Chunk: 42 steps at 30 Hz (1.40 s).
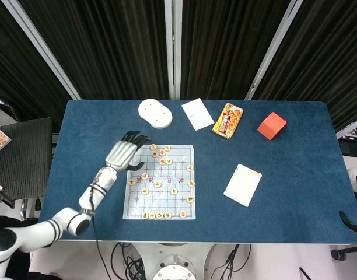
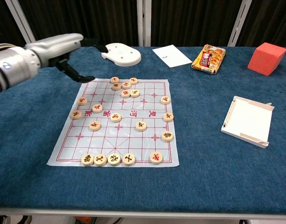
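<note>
— dark curtains hang behind, and a blue cloth table (image 1: 295, 198) fills the frame. where is the left hand (image 1: 121, 153)?

— it's above the cloth just off the far left corner of the chess mat (image 1: 160, 182). its fingers are spread and it holds nothing; the fingertips (image 2: 88, 78) hang near the mat's far left edge, touching no piece.

— and the pieces nearest it?

— a small cluster of chess pieces (image 2: 125, 86) sits at the far edge of the mat, a little right of the hand and apart from it. more discs lie scattered across the middle, and a row of pieces (image 2: 108, 159) lines the near edge.

— what crowds the far side?

— a white oval lid (image 1: 155, 113) lies just beyond the mat, near the hand. right of it come a white card (image 1: 197, 113), a snack packet (image 1: 227, 121) and a red block (image 1: 272, 125), all close to the table's far edge.

— open room?

— bare blue cloth runs left of the mat to the table's left edge, and a wide strip lies between the mat and a white tray (image 2: 248, 120) on the right. the near right of the table is bare too.

— the right hand?

— only the head view shows it, at the right edge.
</note>
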Each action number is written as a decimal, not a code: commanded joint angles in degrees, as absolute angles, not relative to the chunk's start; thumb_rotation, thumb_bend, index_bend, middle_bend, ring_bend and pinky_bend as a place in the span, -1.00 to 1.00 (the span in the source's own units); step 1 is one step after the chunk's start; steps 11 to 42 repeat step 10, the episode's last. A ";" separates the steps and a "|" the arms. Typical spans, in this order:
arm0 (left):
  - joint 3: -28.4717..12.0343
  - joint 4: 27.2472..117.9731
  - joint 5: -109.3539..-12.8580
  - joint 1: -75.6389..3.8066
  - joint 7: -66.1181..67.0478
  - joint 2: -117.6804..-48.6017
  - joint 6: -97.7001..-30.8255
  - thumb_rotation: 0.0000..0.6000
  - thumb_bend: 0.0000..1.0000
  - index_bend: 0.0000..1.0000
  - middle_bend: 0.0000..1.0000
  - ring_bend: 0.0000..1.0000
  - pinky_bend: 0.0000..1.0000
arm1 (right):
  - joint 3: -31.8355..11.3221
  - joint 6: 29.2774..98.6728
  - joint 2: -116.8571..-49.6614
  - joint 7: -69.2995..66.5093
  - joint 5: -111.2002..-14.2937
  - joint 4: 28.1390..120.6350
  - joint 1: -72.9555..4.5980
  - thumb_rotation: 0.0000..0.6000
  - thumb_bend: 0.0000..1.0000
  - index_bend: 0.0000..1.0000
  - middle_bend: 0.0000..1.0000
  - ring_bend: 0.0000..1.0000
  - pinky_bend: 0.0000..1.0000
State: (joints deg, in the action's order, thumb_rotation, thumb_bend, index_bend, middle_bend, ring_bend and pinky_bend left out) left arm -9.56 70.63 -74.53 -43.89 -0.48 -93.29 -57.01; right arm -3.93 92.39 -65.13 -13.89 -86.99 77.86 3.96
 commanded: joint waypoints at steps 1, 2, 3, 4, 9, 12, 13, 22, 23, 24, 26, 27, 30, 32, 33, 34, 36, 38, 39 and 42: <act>-2.32 92.02 -74.38 -27.74 17.12 -79.93 -77.38 1.00 -0.46 -0.70 -0.75 -1.00 -0.89 | -3.78 92.75 -65.20 -13.67 -87.27 78.04 4.10 1.00 -0.73 -1.00 -1.00 -1.00 -1.00; -1.00 93.34 -75.29 -25.97 17.92 -79.13 -79.50 1.00 -0.47 -0.70 -0.75 -1.00 -0.89 | -3.72 92.85 -65.20 -13.53 -87.34 78.14 4.14 1.00 -0.73 -1.00 -1.00 -1.00 -1.00; 0.77 94.76 -76.54 -23.73 18.61 -78.21 -81.95 1.00 -0.47 -0.70 -0.75 -1.00 -0.89 | -3.63 92.91 -65.22 -13.33 -87.47 78.28 4.17 1.00 -0.73 -1.00 -1.00 -1.00 -1.00; 2.03 95.52 -77.49 -22.16 19.01 -77.67 -83.61 1.00 -0.48 -0.71 -0.75 -1.00 -0.89 | -3.59 92.94 -65.25 -13.19 -87.53 78.39 4.17 1.00 -0.73 -1.00 -1.00 -1.00 -1.00; 7.38 96.45 -81.07 -14.65 20.52 -76.02 -90.37 1.00 -0.50 -0.75 -0.75 -1.00 -0.89 | -3.32 92.82 -65.63 -12.21 -88.12 78.88 3.89 1.00 -0.73 -1.00 -1.00 -1.00 -1.00; 7.89 96.49 -81.21 -13.74 20.45 -75.83 -90.83 1.00 -0.50 -0.77 -0.76 -1.00 -0.89 | -3.24 92.73 -65.68 -11.97 -88.26 78.94 3.81 1.00 -0.73 -1.00 -1.00 -1.00 -1.00; 7.89 96.49 -81.21 -13.74 20.45 -75.83 -90.83 1.00 -0.50 -0.77 -0.76 -1.00 -0.89 | -3.24 92.73 -65.68 -11.97 -88.26 78.94 3.81 1.00 -0.73 -1.00 -1.00 -1.00 -1.00; 7.89 96.49 -81.21 -13.74 20.45 -75.83 -90.83 1.00 -0.50 -0.77 -0.76 -1.00 -0.89 | -3.24 92.73 -65.68 -11.97 -88.26 78.94 3.81 1.00 -0.73 -1.00 -1.00 -1.00 -1.00; 7.89 96.49 -81.21 -13.74 20.45 -75.83 -90.83 1.00 -0.50 -0.77 -0.76 -1.00 -0.89 | -3.24 92.73 -65.68 -11.97 -88.26 78.94 3.81 1.00 -0.73 -1.00 -1.00 -1.00 -1.00; 7.89 96.49 -81.21 -13.74 20.45 -75.83 -90.83 1.00 -0.50 -0.77 -0.76 -1.00 -0.89 | -3.24 92.73 -65.68 -11.97 -88.26 78.94 3.81 1.00 -0.73 -1.00 -1.00 -1.00 -1.00; 7.89 96.49 -81.21 -13.74 20.45 -75.83 -90.83 1.00 -0.50 -0.77 -0.76 -1.00 -0.89 | -3.24 92.73 -65.68 -11.97 -88.26 78.94 3.81 1.00 -0.73 -1.00 -1.00 -1.00 -1.00; 7.89 96.49 -81.21 -13.74 20.45 -75.83 -90.83 1.00 -0.50 -0.77 -0.76 -1.00 -0.89 | -3.24 92.73 -65.68 -11.97 -88.26 78.94 3.81 1.00 -0.73 -1.00 -1.00 -1.00 -1.00; 7.89 96.49 -81.21 -13.74 20.45 -75.83 -90.83 1.00 -0.50 -0.77 -0.76 -1.00 -0.89 | -3.24 92.73 -65.68 -11.97 -88.26 78.94 3.81 1.00 -0.73 -1.00 -1.00 -1.00 -1.00; 7.89 96.49 -81.21 -13.74 20.45 -75.83 -90.83 1.00 -0.50 -0.77 -0.76 -1.00 -0.89 | -3.24 92.73 -65.68 -11.97 -88.26 78.94 3.81 1.00 -0.73 -1.00 -1.00 -1.00 -1.00; 7.89 96.49 -81.21 -13.74 20.45 -75.83 -90.83 1.00 -0.50 -0.77 -0.76 -1.00 -0.89 | -3.24 92.73 -65.68 -11.97 -88.26 78.94 3.81 1.00 -0.73 -1.00 -1.00 -1.00 -1.00; 7.89 96.49 -81.21 -13.74 20.45 -75.83 -90.83 1.00 -0.50 -0.77 -0.76 -1.00 -0.89 | -3.24 92.73 -65.68 -11.97 -88.26 78.94 3.81 1.00 -0.73 -1.00 -1.00 -1.00 -1.00; 7.89 96.49 -81.21 -13.74 20.45 -75.83 -90.83 1.00 -0.50 -0.77 -0.76 -1.00 -0.89 | -3.24 92.73 -65.68 -11.97 -88.26 78.94 3.81 1.00 -0.73 -1.00 -1.00 -1.00 -1.00; 7.89 96.49 -81.21 -13.74 20.45 -75.83 -90.83 1.00 -0.50 -0.77 -0.76 -1.00 -0.89 | -3.24 92.73 -65.68 -11.97 -88.26 78.94 3.81 1.00 -0.73 -1.00 -1.00 -1.00 -1.00; 7.89 96.49 -81.21 -13.74 20.45 -75.83 -90.83 1.00 -0.50 -0.77 -0.76 -1.00 -0.89 | -3.24 92.73 -65.68 -11.97 -88.26 78.94 3.81 1.00 -0.73 -1.00 -1.00 -1.00 -1.00; 7.89 96.49 -81.21 -13.74 20.45 -75.83 -90.83 1.00 -0.50 -0.77 -0.76 -1.00 -0.89 | -3.24 92.73 -65.68 -11.97 -88.26 78.94 3.81 1.00 -0.73 -1.00 -1.00 -1.00 -1.00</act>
